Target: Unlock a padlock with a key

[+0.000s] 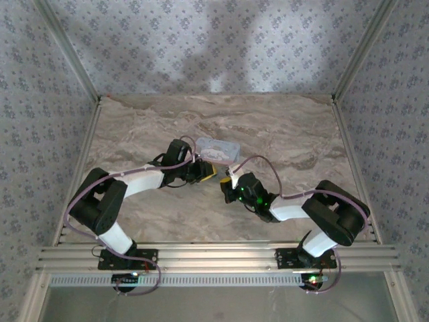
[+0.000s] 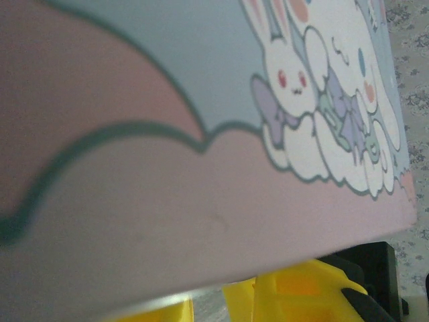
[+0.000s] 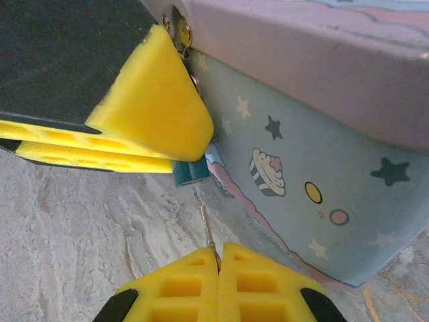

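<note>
The padlock [image 3: 190,172] is a small teal block that peeks out from under the yellow fingers [image 3: 151,100] of my left gripper [image 1: 204,171], which is shut on it right beside the tin's side wall. The key [image 3: 208,228] is a thin metal blade that sticks out of my right gripper [image 3: 219,258], which is shut on it. The key's tip points up at the padlock's underside with a short gap between them. In the top view my right gripper [image 1: 231,190] sits just right of the left one. The padlock's shackle is hidden.
A pale blue tin [image 1: 218,149] with a pink lid [image 2: 201,201] and cartoon rabbits stands against both grippers, and its metal hasp [image 3: 177,27] is near the left fingers. The marble tabletop [image 1: 288,134] lies open around it. Patterned walls [image 1: 201,47] enclose three sides.
</note>
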`<action>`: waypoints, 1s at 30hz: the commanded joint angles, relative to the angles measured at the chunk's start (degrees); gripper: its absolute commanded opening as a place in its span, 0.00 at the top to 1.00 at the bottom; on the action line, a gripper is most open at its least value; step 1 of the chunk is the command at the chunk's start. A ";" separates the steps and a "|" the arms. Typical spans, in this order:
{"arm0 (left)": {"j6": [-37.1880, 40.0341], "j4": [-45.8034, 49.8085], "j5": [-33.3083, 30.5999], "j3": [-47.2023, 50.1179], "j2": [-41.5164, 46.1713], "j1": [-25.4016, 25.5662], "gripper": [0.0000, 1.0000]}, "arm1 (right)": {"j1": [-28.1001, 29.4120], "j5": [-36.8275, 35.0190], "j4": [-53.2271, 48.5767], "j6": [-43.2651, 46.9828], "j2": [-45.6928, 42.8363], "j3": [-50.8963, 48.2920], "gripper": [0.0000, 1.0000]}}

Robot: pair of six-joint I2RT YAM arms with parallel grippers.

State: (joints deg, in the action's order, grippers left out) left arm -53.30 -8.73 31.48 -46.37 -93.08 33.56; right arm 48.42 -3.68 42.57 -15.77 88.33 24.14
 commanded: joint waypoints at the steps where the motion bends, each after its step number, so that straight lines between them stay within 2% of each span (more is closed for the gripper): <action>1: -0.75 -0.41 0.68 -1.84 1.38 0.52 0.82 | 0.38 0.01 1.73 0.21 0.94 1.16 1.00; 30: -0.98 -0.58 0.60 -1.76 1.14 0.63 0.83 | -0.19 0.89 4.06 0.08 2.88 3.18 1.00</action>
State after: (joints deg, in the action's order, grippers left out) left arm -53.67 -8.73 31.11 -46.37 -93.08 33.76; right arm 48.36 -3.42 44.58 -15.79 90.35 25.87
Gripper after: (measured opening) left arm 0.208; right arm 0.060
